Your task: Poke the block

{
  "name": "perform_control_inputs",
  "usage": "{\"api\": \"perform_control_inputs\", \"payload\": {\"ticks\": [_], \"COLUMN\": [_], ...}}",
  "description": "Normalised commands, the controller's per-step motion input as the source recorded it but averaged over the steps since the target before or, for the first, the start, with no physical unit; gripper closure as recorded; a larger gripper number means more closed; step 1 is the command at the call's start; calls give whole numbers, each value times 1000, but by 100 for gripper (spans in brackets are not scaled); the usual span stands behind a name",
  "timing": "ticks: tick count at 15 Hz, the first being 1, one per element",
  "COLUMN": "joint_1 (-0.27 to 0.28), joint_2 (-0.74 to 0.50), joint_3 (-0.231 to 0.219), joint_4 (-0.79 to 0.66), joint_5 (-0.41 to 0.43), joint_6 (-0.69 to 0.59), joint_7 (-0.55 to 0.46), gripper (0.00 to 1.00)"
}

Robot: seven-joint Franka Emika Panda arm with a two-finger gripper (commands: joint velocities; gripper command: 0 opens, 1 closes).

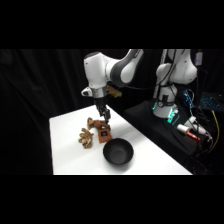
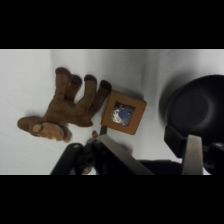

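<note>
Four objects share the white table (image 1: 150, 160): a small reddish-brown wooden block (image 2: 123, 112) bearing a dark square mark with a pale-blue spot, a brown plush moose touching its side, a separate tan lumpy soft toy, and a black bowl (image 1: 118, 152) nearby. The white arm's two-finger gripper (image 1: 104, 116) hangs directly over the block, its jaws spread apart and holding nothing, one finger (image 2: 193, 152) near the bowl.
</note>
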Motion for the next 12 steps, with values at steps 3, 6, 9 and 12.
{"api": "perform_control_inputs", "payload": {"ticks": [3, 6, 9, 12], "joint_1": [3, 2, 1, 1], "joint_2": [180, 165, 156, 147], "joint_3": [34, 30, 29, 35], "joint_4": [117, 113, 97, 75], "joint_5": [-3, 8, 16, 39], "joint_6": [164, 155, 155, 165], "joint_7": [116, 96, 79, 68], "gripper": [59, 83, 100, 100]}}
